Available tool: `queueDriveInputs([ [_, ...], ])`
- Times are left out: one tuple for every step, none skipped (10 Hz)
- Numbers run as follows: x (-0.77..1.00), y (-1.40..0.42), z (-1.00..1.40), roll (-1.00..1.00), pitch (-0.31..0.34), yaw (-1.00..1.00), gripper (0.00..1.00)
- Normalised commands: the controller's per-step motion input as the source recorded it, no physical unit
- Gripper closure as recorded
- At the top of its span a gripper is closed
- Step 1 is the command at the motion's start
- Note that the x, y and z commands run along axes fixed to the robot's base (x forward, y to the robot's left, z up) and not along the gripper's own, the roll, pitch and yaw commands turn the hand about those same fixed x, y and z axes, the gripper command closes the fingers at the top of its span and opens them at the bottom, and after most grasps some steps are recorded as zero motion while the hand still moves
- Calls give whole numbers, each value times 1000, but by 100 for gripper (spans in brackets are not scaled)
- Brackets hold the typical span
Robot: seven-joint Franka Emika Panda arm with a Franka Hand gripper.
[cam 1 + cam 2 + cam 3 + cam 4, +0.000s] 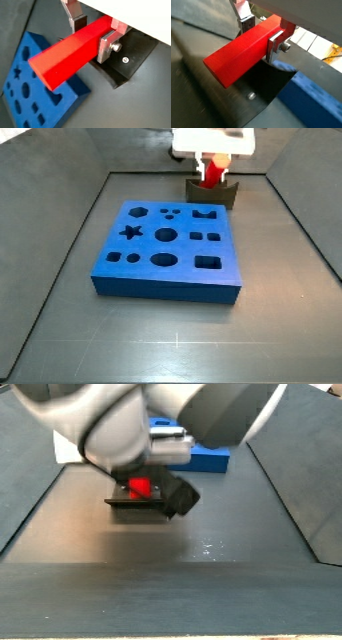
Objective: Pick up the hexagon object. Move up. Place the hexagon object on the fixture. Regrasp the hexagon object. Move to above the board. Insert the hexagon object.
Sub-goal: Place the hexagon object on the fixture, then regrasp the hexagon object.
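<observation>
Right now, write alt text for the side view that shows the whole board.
The gripper jaws hold a bright red hexagonal bar over the small dark fixture, behind a thick blue square board with many shaped cut-outs.

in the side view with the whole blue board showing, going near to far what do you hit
board → fixture, with the tool above it shut on the hexagon object
</observation>
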Motion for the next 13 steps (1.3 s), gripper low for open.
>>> queueDriveInputs([
  [107, 71, -382, -149, -48, -129, 100],
  [88, 68, -301, -140, -53, -113, 100],
  [64, 94, -257, -123, -68, -85, 100],
  [64, 92, -256, -123, -67, -59, 100],
  [63, 91, -257, -123, -67, -41, 100],
  [0, 0, 0, 0, 0, 0, 0],
  [0, 0, 1000, -28, 1, 61, 0],
  [-9, 5, 1000, -22, 5, 63, 0],
  [-27, 8, 1000, -4, 15, 61, 0],
  [-34, 1, 1000, 11, 26, 49, 0],
  [-38, 3, 1000, 21, 41, 45, 0],
  [-39, 10, 864, 22, 64, 29, 0],
  [-31, 11, 678, 25, 81, 17, 0],
])
